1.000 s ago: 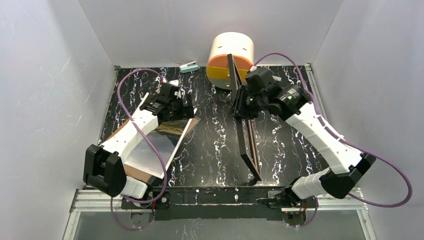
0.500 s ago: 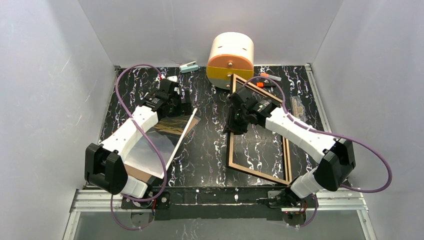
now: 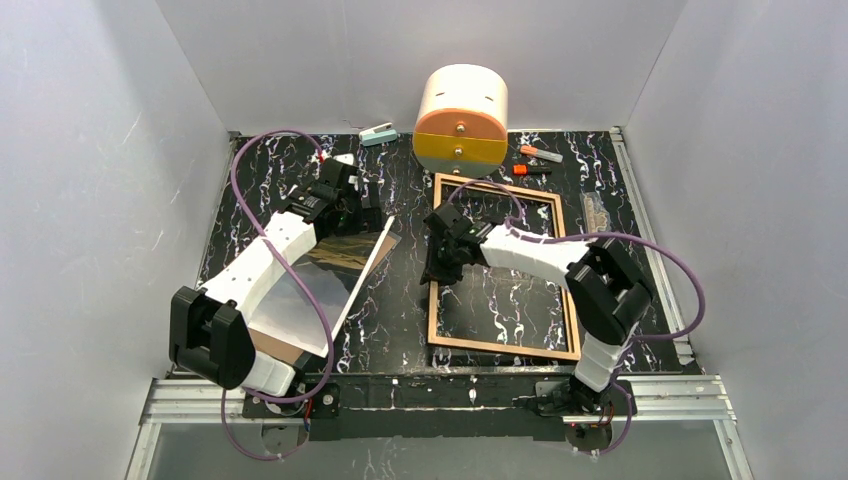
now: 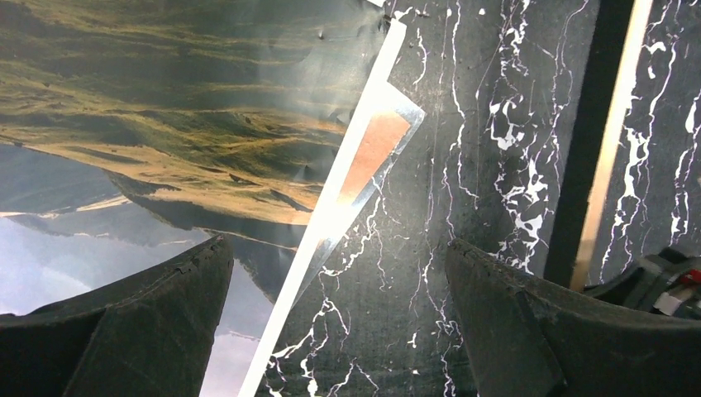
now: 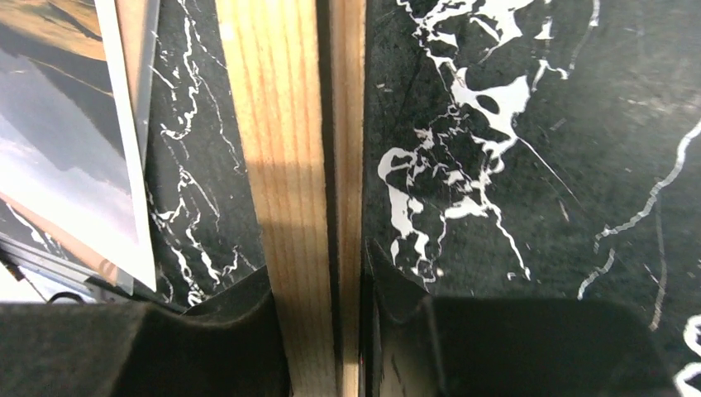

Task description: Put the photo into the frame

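The frame [image 3: 503,347] lies nearly flat over the black marble table, right of centre, with its tan wooden rim facing up. My right gripper [image 3: 438,268] is shut on the frame's left rail; in the right wrist view the wooden rail [image 5: 289,165] runs between my fingers [image 5: 211,339]. The photo [image 3: 310,275] lies landscape side up at the left, on a brown backing board [image 3: 268,346]. My left gripper [image 3: 372,218] hovers open and empty over the photo's far right corner. In the left wrist view the photo [image 4: 165,124] fills the upper left, and its edge passes between my open fingers [image 4: 132,318].
A cream and orange round box [image 3: 461,118] stands at the back centre. A small teal stapler [image 3: 378,133] lies to its left and markers [image 3: 538,155] to its right. A small clear plastic bag lies beyond the frame's right rail.
The frame went from standing on edge to lying nearly flat, rim up. My right arm swung down and left with it. My left gripper stayed in place.
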### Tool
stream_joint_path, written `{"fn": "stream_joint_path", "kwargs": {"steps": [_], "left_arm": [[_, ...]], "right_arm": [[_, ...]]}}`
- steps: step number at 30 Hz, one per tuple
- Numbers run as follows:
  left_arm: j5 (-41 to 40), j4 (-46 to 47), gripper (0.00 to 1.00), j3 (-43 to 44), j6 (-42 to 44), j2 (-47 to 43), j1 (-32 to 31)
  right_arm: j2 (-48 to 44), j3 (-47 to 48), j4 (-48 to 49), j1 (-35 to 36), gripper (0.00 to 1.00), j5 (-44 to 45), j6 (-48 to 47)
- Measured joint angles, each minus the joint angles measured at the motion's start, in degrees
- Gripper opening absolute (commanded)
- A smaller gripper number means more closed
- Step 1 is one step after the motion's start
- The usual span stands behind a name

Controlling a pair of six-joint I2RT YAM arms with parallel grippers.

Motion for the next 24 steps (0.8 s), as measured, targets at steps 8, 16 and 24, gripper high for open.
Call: {"fn": "stream_joint_path", "kwargs": {"steps": [8,16,24], "left_arm": [[0.79,0.39,0.98,-4.22,-1.29,-1.11,0.00],[1.07,1.05,0.98,-5.95,-1.64,-1.22,0.00],[1.16,1.88,0.98,-6.38,-1.60,-1.22,0.04]], "right_arm": [[5.64,-1.51,6.16,1.84,0.28,-0.04,1.18],[9.66,2.32,7.13,4.68,0.40,0.00,2.51],[10.36,3.45,7.89,5.11,0.56,-1.05,3.63]]}}
